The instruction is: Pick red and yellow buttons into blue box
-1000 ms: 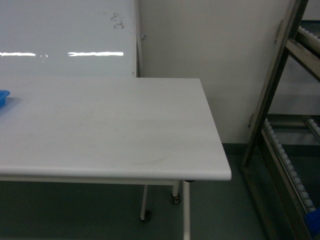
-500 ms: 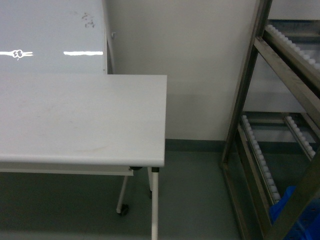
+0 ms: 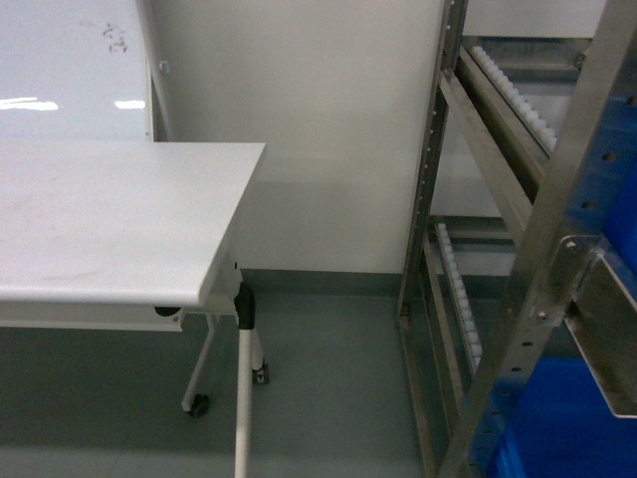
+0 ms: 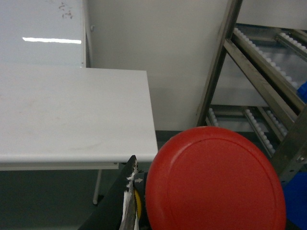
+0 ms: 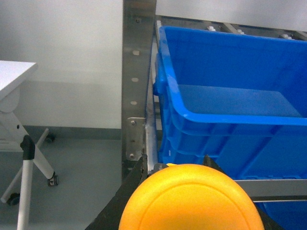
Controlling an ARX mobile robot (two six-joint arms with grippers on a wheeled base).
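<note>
Carrying a button in each arm toward the metal roller rack [image 3: 518, 199], the robot risks most at the release: judged from the views, the large bright-blue plastic crate [image 5: 230, 100] sits on a rack shelf behind a steel upright [image 5: 139, 81], so an arm swung in low could strike that post or the crate's rolled rim, and a button let go short of the rim would fall to the grey floor [image 3: 328, 378]. The round red mushroom-capped pushbutton [image 4: 213, 179] fills the near right of the left wrist view, with one dark finger [image 4: 120, 201] of the left gripper against its left side; the jaws appear clamped on it, though only that side shows. The yellow-orange capped pushbutton [image 5: 192, 199] sits at the near edge of the right wrist view, with dark fingers [image 5: 136, 177] of the right gripper on both sides, apparently closed on its base. A white rectangular table [image 3: 109, 219] stands left, away from the crate.
</note>
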